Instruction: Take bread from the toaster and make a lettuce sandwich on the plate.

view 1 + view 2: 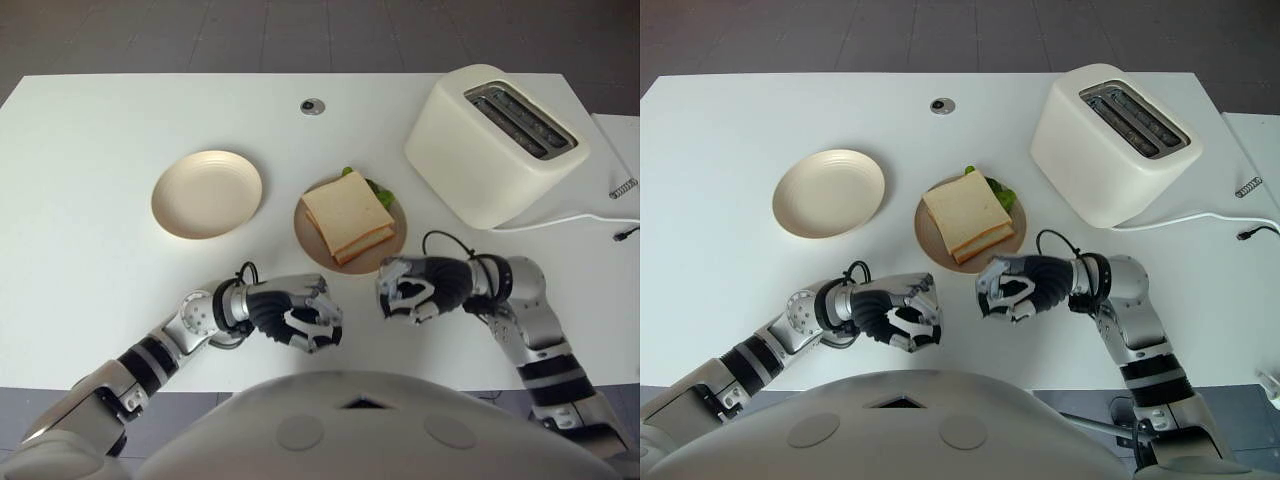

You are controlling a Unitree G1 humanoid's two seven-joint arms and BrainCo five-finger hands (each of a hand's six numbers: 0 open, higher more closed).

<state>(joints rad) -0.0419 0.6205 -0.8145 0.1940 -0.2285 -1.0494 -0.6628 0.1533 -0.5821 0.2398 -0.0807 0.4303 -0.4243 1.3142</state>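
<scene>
I see the lettuce sandwich [349, 216] on the brown plate [388, 252]. Left robot hand [295, 312] and right robot hand [410, 288] sit curled, empty.

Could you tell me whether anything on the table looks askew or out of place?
Only mildly: on the brown plate, the sandwich has its slices slightly misaligned, and lettuce pokes out the far side. Nothing is spilled.
</scene>
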